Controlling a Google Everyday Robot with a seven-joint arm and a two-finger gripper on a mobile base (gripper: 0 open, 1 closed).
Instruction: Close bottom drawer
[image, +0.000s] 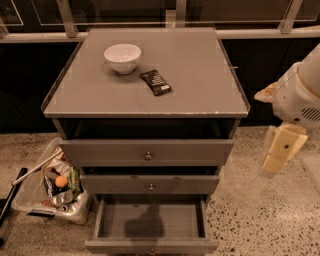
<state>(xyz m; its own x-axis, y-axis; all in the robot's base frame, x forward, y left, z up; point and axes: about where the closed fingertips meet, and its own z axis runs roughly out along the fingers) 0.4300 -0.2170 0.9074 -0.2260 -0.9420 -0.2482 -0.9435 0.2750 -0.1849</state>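
The bottom drawer (150, 222) stands pulled out, plain grey inside; my gripper (280, 152) hangs well right, its grip I cannot tell.

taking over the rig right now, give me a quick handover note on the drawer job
Hand: hanging in the air to the right of the cabinet, higher than the cabinet top, touching nothing.
Bottom drawer: pulled far out toward the camera, inside bare.
Done: nothing that shows; the drawer is not closed.
Left: bring the hand round to the drawer front, then push it in, probably until it sits under the middle drawer.
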